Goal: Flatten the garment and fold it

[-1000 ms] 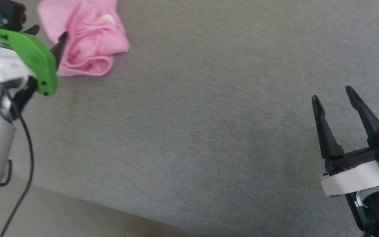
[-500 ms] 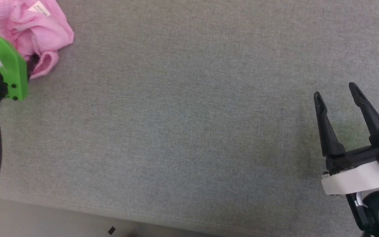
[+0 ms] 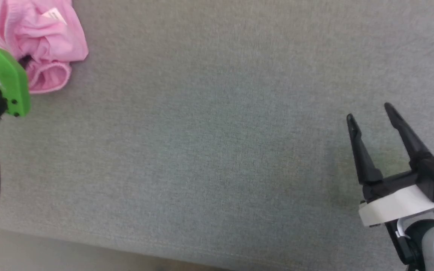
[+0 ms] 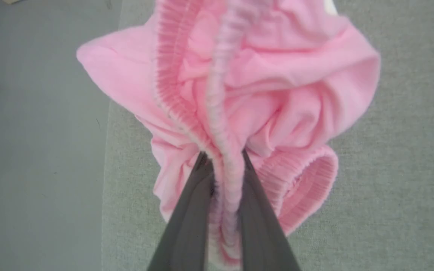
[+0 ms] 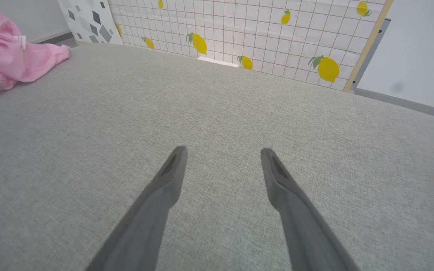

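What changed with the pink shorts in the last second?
The left gripper, open beside the pink shorts a second ago, has closed on their gathered waistband. The right gripper stayed open above the grey surface, and the shorts remain crumpled.

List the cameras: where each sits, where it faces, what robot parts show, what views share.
Head view: on the head, looking down at the grey surface; right tool open at lower right, green left-arm bracket at left.
Left wrist view: on that wrist, along the left tool, shut on the garment by its waistband.
Right wrist view: on that wrist, across the surface toward a lemon-tiled wall, between its own spread fingers.
Shared: the garment appears in all three.
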{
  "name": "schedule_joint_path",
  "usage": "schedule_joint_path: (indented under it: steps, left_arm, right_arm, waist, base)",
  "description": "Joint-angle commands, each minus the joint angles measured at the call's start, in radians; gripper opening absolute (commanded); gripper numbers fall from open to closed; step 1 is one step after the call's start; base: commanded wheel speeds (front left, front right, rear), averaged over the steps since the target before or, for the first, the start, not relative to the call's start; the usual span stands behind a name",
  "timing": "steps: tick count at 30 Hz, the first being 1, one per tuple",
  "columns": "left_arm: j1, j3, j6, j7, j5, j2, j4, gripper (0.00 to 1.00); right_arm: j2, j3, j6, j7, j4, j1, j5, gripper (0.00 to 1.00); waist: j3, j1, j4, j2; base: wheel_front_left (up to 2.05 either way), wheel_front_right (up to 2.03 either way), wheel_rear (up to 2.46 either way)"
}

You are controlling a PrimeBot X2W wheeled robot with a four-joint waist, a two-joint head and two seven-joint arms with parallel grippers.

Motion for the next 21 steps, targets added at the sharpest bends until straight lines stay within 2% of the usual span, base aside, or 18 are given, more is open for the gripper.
schedule_joint_path:
  steps: [1,5,10,16,21]
  left_arm:
    - [-0.029,0.006,-0.002,-0.039,-0.008,0.015,0.005,0.0]
    - [-0.052,0.022,-0.002,-0.144,0.006,0.027,0.01,0.0]
    - [-0.093,0.012,-0.002,-0.232,0.046,0.048,-0.061,0.0]
    - [-0.121,-0.031,-0.002,-0.255,0.084,0.038,-0.219,0.0]
    - [-0.102,-0.085,0.0,-0.217,0.095,-0.011,-0.352,0.0]
  right_arm:
    - [0.001,0.004,-0.002,-0.007,0.013,-0.002,0.012,1.0]
    - [0.007,0.011,-0.002,-0.015,0.053,0.002,0.029,1.0]
    - [0.017,0.015,-0.002,-0.025,0.097,0.004,0.05,1.0]
    - [0.032,0.019,-0.002,-0.037,0.132,-0.001,0.063,1.0]
    - [0.043,0.022,-0.002,-0.053,0.156,-0.008,0.066,1.0]
  waist:
    - [-0.076,-0.0001,0.001,0.0]
    - [-0.161,-0.0001,-0.002,0.0]
    - [-0.251,-0.0001,-0.012,0.0]
    - [-0.311,-0.0001,-0.045,0.0]
    - [-0.337,-0.0001,-0.097,0.0]
  base:
    - [0.0,0.0,0.0]
    - [0.0,0.0,0.0]
    - [0.0,0.0,0.0]
    - [0.0,0.0,0.0]
    - [0.0,0.0,0.0]
